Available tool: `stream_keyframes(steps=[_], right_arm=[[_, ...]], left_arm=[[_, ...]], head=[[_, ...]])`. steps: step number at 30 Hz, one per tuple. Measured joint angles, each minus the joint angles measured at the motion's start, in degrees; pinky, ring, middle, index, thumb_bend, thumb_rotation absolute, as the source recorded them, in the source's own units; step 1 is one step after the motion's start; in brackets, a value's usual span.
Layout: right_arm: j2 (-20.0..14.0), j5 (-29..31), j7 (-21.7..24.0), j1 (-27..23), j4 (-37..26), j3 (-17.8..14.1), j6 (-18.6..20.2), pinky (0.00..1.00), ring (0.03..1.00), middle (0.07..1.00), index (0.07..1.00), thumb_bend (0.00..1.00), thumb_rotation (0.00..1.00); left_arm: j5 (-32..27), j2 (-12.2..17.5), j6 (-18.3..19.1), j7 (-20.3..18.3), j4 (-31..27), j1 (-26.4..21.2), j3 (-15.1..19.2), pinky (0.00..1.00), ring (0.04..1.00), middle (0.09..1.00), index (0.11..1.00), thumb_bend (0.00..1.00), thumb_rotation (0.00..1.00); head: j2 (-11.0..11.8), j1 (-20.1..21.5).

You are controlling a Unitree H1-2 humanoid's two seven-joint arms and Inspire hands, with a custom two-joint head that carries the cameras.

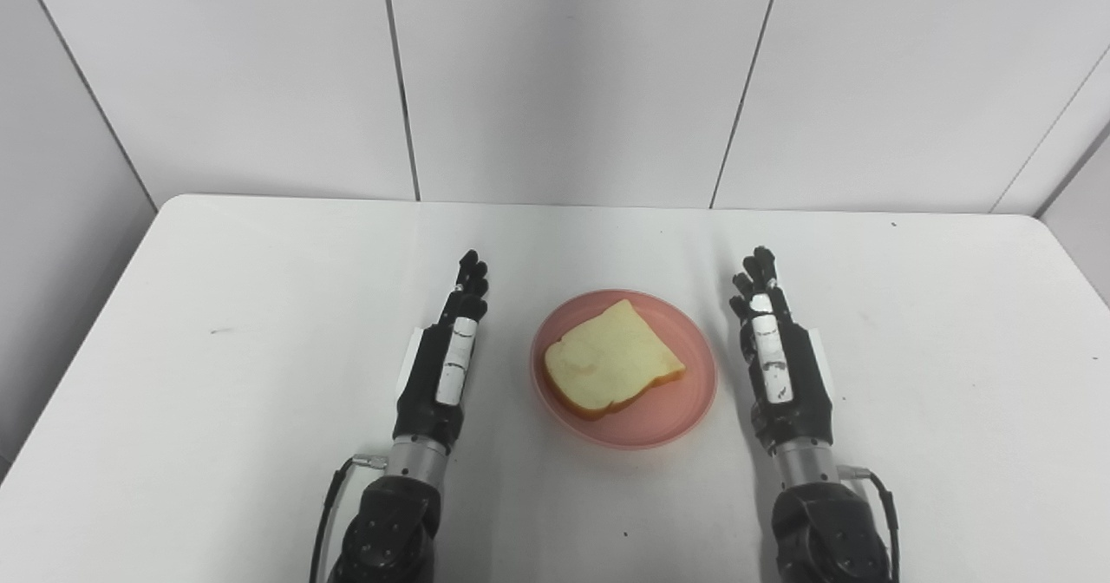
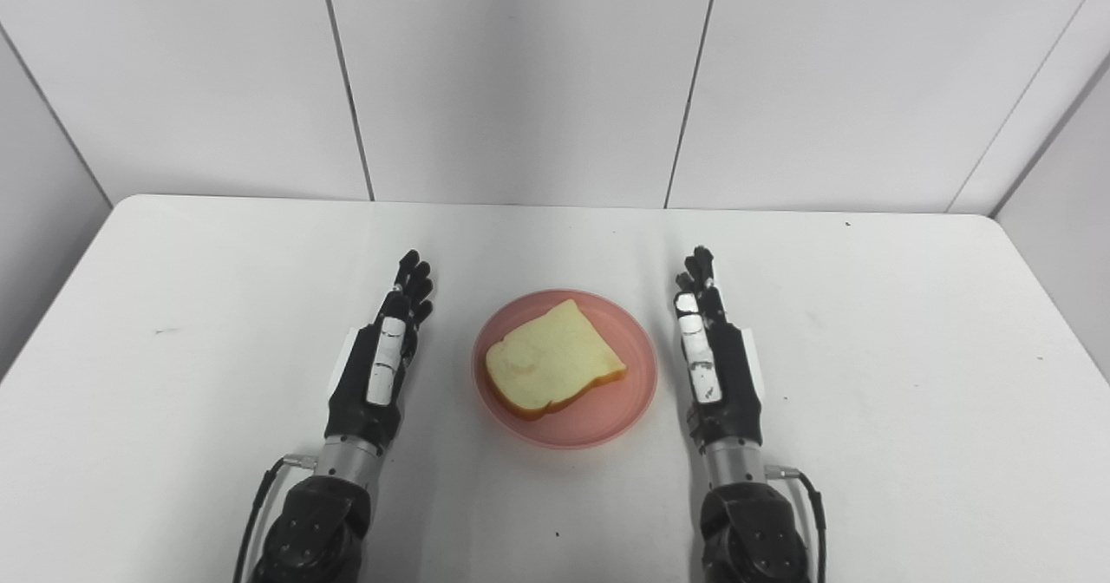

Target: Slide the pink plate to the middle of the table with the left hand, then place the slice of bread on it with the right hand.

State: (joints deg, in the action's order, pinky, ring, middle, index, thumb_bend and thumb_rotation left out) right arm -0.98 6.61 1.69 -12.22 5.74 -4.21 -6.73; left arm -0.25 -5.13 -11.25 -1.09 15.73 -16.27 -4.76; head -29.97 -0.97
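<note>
On pink plate [image 1: 685, 409], bread [image 1: 611, 360], hands apart

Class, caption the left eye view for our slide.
Bread on pink plate mid-table, left robot hand and right robot hand open beside it.

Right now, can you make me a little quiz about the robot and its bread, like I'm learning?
1. True or false: the slice of bread lies on the pink plate.
2. Which hand holds something? A) left hand B) right hand C) neither
3. Fill in: the plate sits ____ the two hands on the white table.

Key:
1. True.
2. C; both hands rest beside the plate with fingers stretched out, touching nothing.
3. between
</note>
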Motion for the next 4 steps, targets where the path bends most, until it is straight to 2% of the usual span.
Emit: stream_keyframes(steps=[4], right_arm=[[-0.1, 0.4, 0.0, 0.0, 0.4, -0.2, 0.1, 1.00, 1.000, 1.000, 1.000, 0.65, 0.86]], left_arm=[[-1.3, 0.0, 1.0, -0.3, -0.4, 0.2, 0.4, 1.00, 1.000, 1.000, 1.000, 0.67, 1.00]], head=[[0.3, -0.5]])
